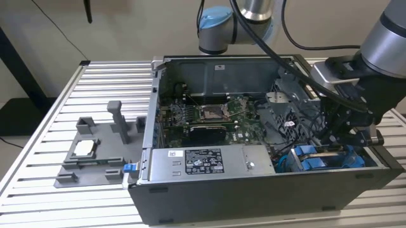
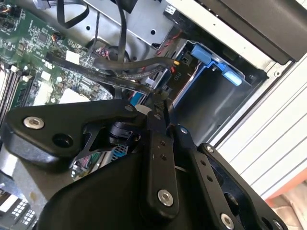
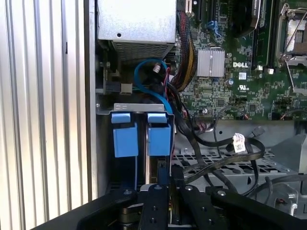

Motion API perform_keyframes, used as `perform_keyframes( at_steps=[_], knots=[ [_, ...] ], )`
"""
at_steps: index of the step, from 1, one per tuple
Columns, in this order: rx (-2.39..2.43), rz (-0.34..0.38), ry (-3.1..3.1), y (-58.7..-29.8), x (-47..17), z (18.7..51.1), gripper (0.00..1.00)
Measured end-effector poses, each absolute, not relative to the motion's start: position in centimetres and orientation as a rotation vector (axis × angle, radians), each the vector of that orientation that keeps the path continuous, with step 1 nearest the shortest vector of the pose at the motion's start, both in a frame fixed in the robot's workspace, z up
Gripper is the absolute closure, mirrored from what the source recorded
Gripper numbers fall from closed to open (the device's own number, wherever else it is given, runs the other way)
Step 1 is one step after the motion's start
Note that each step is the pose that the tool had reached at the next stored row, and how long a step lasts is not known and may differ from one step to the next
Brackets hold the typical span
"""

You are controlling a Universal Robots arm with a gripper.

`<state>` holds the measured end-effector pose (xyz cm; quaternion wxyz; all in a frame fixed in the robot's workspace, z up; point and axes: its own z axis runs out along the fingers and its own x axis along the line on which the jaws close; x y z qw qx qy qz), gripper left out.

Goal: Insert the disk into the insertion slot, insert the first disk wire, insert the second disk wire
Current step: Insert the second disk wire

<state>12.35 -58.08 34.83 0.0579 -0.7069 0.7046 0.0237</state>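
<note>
An open dark-grey metal computer case (image 1: 266, 190) sits on a ribbed aluminium slat table (image 1: 38, 190), toward the exterior view's right. Left of the case on the table lies a grey plastic fixture tray (image 1: 89, 161). Inside the case, a green motherboard (image 1: 216, 116) lies at the centre, with a silver box-shaped power supply (image 1: 203, 164) along the near wall. Right of the power supply, in the near right corner, stand bright blue plastic disk carriers (image 1: 317, 159), side by side in the first wrist view, with the black robot gripper (image 1: 352, 135) directly above them.
</note>
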Motion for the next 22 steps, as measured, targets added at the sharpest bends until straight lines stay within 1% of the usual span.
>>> perform_keyframes(
  at_steps=[14, 22],
  knots=[
    [-2.139, 0.076, 2.134, -58.43, 12.35, 34.85, 0.84],
    [-2.138, 0.036, 2.13, -58.52, 12.34, 34.43, 0.84]
  ],
)
